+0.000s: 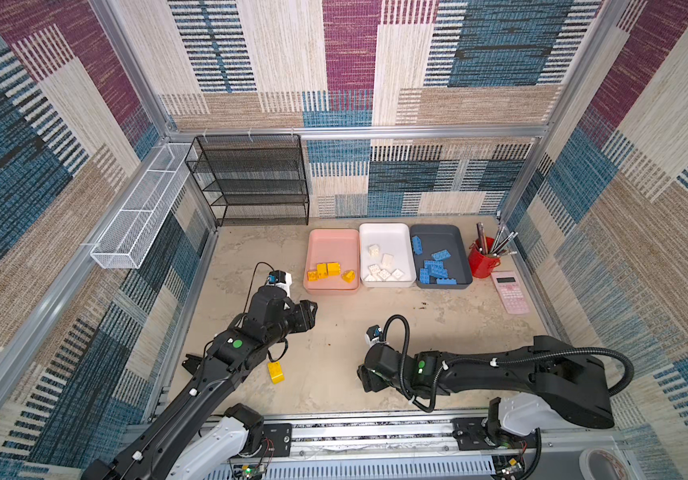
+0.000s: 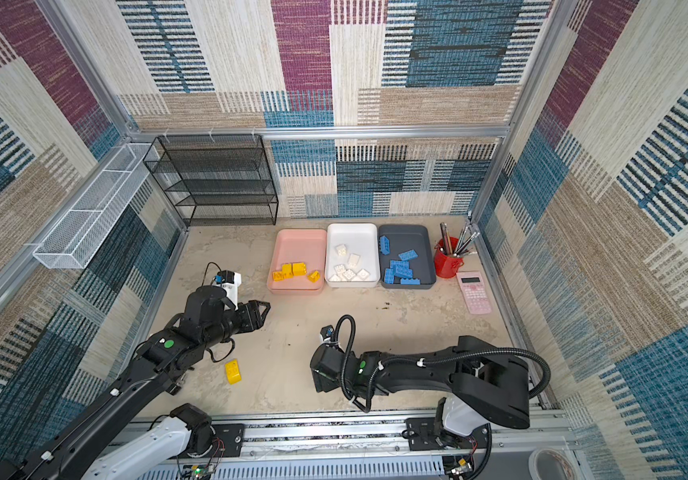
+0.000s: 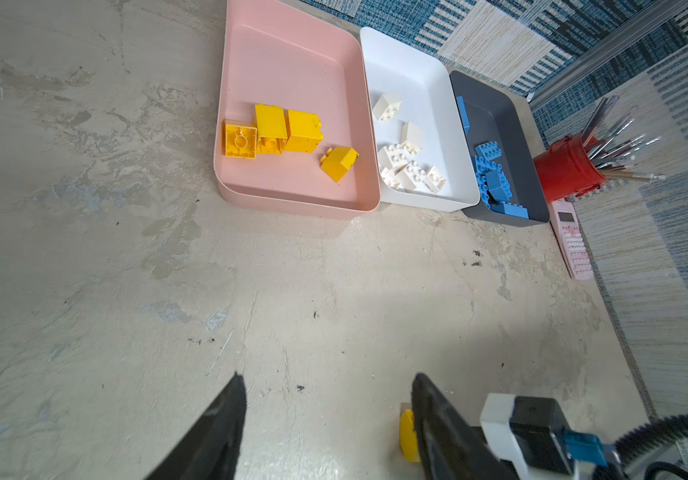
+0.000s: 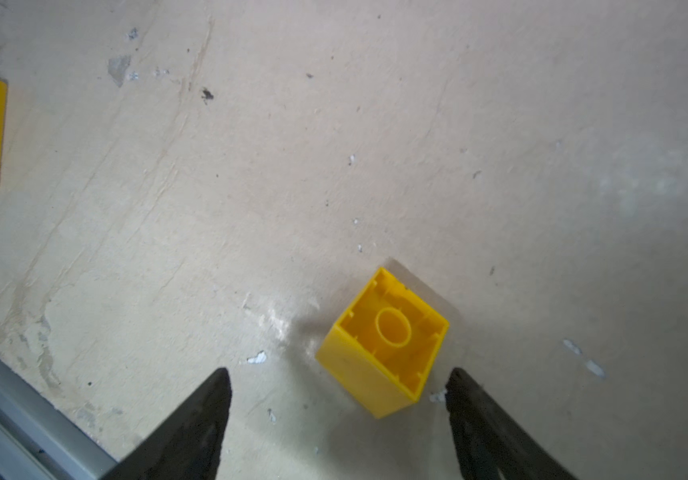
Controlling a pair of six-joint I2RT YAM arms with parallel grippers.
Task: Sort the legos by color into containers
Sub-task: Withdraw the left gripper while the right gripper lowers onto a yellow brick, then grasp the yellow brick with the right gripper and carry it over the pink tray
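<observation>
Worn beige tabletop (image 4: pixel 375 124) fills the right wrist view. Low over it the right gripper (image 4: pixel 340 376) stands with its jaws well apart, holding nothing. Between its tips and just ahead of them lies a chunky yellow plastic brick (image 4: pixel 383 345), hollow underside up, nearer one finger than the other and touching neither. In both top views this brick is hidden under the right arm's wrist, near the front at the middle.

A second yellow brick (image 1: pixel 275 371) lies loose at the near left, beside the left arm. The left gripper (image 1: pixel 313 316) hangs partly open and empty, left of centre.

Along the far side sit three trays:
- the pink plastic tray (image 1: pixel 331 239), with yellow bricks (image 1: pixel 327 269)
- the white tray (image 1: pixel 383 232), with white bricks (image 1: pixel 383 268)
- the dark grey tray (image 1: pixel 444 237), with blue bricks (image 1: pixel 433 268)

The step in hand looks like the pick of one of the last two loose bricks. The next move, as I judge it, is to centre the jaws on the brick's flat sides, lower, close, and carry it far-left to the pink tray.
</observation>
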